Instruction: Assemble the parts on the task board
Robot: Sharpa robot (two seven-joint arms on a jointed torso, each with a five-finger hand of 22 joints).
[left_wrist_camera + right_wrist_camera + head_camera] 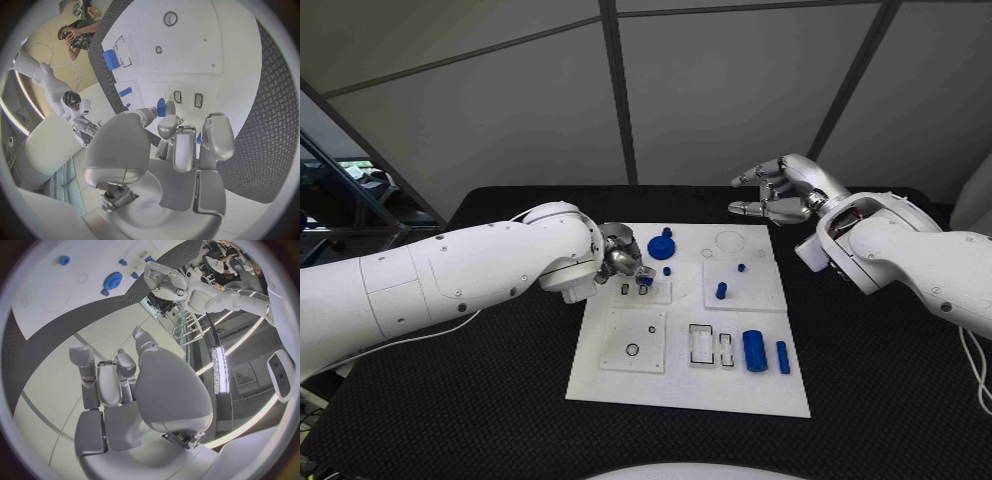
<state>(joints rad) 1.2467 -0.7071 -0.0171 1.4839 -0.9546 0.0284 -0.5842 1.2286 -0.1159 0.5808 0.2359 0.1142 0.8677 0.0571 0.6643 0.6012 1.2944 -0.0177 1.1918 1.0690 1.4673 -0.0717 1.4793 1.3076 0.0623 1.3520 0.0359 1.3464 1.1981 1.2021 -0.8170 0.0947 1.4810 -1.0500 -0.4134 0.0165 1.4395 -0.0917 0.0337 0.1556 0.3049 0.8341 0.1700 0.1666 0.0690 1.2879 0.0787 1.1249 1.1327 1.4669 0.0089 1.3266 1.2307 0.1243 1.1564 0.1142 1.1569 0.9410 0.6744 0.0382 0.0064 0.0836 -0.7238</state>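
Note:
The white task board (678, 385) lies mid-table. My left hand (620, 262) hovers over its left side and pinches a small blue part (161, 106) between thumb and fingers, just above two small slots (187, 98). A blue gear (661, 245) and a small blue peg (666, 270) sit beside that hand. Two more blue pegs (721, 291) stand on the right sub-plate. A blue cylinder (756, 350) and a blue bar (782, 357) lie near the front right. My right hand (783, 195) is raised beyond the board's far right corner, holding nothing, its fingers loosely curled.
Two rectangular frames (713, 345) and a small ring (633, 350) mark the board's front half, and a faint circle (730, 240) marks its far edge. Black matting (459, 410) surrounds the board. Grey wall panels rise behind the table.

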